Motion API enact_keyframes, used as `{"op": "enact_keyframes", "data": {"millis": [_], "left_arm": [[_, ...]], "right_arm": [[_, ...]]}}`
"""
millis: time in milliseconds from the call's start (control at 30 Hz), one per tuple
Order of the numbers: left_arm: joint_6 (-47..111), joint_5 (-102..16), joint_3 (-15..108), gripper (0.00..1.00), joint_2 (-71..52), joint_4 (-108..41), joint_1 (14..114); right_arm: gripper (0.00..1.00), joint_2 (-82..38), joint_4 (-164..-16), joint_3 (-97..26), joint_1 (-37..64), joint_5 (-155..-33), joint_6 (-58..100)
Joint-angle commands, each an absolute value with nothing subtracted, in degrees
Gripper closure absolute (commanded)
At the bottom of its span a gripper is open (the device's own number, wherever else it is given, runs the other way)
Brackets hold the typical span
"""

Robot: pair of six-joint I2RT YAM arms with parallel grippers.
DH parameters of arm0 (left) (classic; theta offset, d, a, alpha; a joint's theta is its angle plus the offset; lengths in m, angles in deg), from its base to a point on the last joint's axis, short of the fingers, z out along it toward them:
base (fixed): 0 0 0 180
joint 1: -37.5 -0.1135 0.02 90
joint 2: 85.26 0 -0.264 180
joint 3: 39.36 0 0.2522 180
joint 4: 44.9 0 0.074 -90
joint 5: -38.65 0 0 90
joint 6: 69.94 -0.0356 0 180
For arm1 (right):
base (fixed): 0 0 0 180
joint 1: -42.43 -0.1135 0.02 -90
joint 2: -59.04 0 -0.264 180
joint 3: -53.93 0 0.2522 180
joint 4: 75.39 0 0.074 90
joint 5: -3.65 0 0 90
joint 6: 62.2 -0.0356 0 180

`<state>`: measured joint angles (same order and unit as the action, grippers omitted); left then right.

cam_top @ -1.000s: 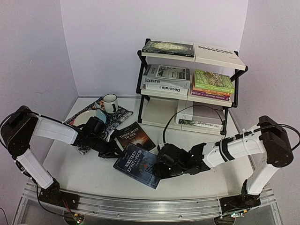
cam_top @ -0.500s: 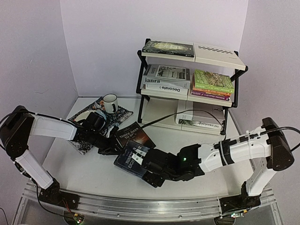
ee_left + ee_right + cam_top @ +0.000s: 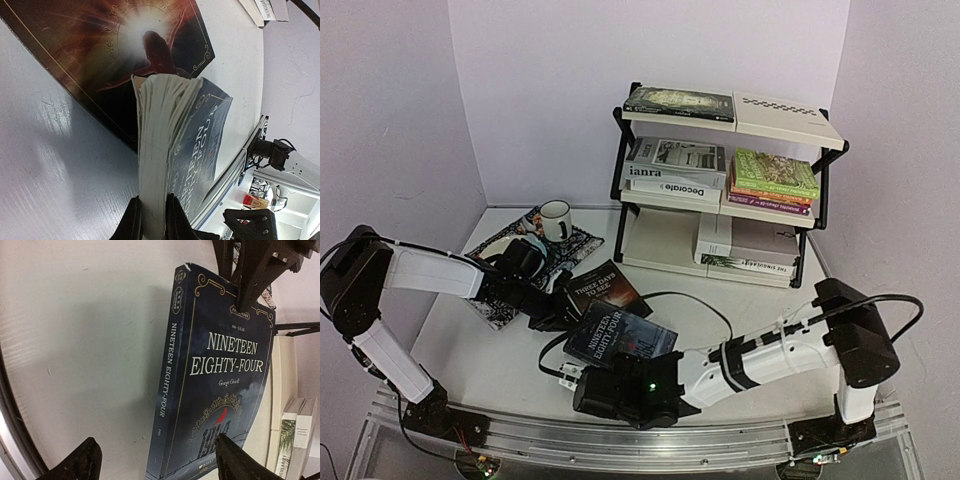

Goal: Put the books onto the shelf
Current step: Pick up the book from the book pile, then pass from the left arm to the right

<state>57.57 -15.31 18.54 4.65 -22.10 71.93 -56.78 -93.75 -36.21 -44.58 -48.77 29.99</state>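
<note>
Tabletop (image 3: 490, 370); left jaws tight on novel (image 3: 620, 335)

Shelf (image 3: 785, 118): one, three tiers.

Books on shelf:
- Top tier: one dark book (image 3: 678, 102).
- Middle tier: left stack (image 3: 675, 172) of at least two. Right stack (image 3: 775, 180) of at least three, exact number unclear.
- Bottom tier: white pair (image 3: 750, 250), two.

Books in front of shelf: two, one blue book (image 3: 620, 338) and one brown book (image 3: 608, 288).

Books in all: at least ten.

Mug (image 3: 556, 220): one, left of shelf.

Placemat (image 3: 585, 240): one, left of shelf.

Arms: two, in front of shelf.
</note>
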Motion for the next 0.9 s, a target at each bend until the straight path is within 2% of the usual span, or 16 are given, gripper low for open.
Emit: {"op": "enact_keyframes", "data": {"millis": [0, 200, 333, 533, 667, 867], "left_arm": [[58.0, -12.6, 20.4, 1.0, 1.8, -23.7, 71.7], [58.1, -11.8, 20.4, 1.0, 1.6, -23.6, 71.7], [58.1, -11.0, 20.8, 1.0, 1.7, -23.7, 71.7], [59.1, -10.1, 22.3, 1.0, 0.6, -23.7, 71.7], [59.8, -9.5, 23.3, 0.99, -1.3, -23.5, 71.7], [60.8, -8.1, 25.0, 0.94, -4.9, -23.5, 71.7]], "right_arm": [[0.24, -60.1, -96.6, -39.7, -44.4, -38.3, 30.5], [0.28, -63.4, -96.6, -40.6, -44.4, -33.0, 30.6], [0.4, -64.0, -96.6, -41.1, -44.4, -31.5, 31.4], [0.77, -63.1, -96.5, -41.9, -44.8, -27.0, 33.5], [1.0, -58.4, -96.4, -40.1, -44.8, -24.9, 34.2], [1.0, -48.2, -96.4, -37.1, -44.8, -24.3, 38.0]]}}
